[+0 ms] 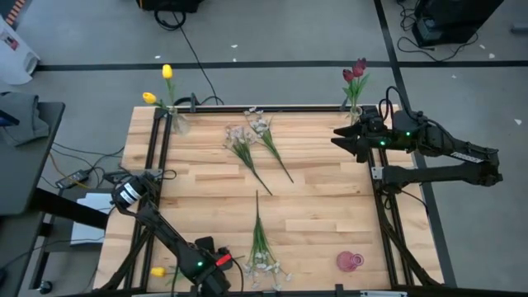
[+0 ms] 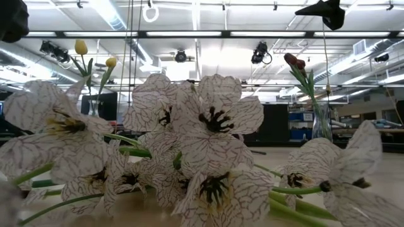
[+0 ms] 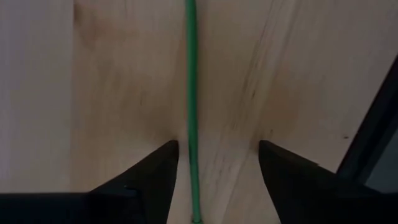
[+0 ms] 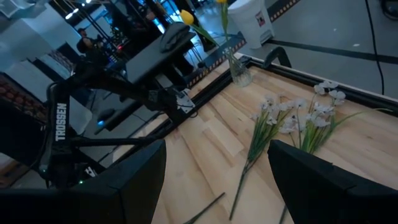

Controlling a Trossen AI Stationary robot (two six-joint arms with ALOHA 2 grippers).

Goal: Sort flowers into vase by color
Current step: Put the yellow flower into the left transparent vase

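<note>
My left gripper (image 1: 206,268) (image 3: 217,149) points down at the table's near left corner, open. A thin green stem (image 3: 190,93) lies flat on the wood between its fingers, nearer one finger; its bloom is outside the left wrist view. A yellow tulip (image 1: 157,271) lies just left of that gripper. Two yellow tulips (image 1: 167,73) stand in a glass vase (image 1: 176,122) at the far left, and dark red tulips (image 1: 355,73) stand in a vase (image 1: 355,111) at the far right. My right gripper (image 1: 340,139) (image 4: 217,144) hangs open, raised, beside the red tulips.
Two sprays of whitish blossoms (image 1: 247,142) lie mid-table toward the far edge. A third spray (image 1: 262,256) lies by the near edge, close before the low camera (image 2: 208,126). A pink vase (image 1: 350,261) is at the near right. A dark frame (image 1: 157,157) rims the table.
</note>
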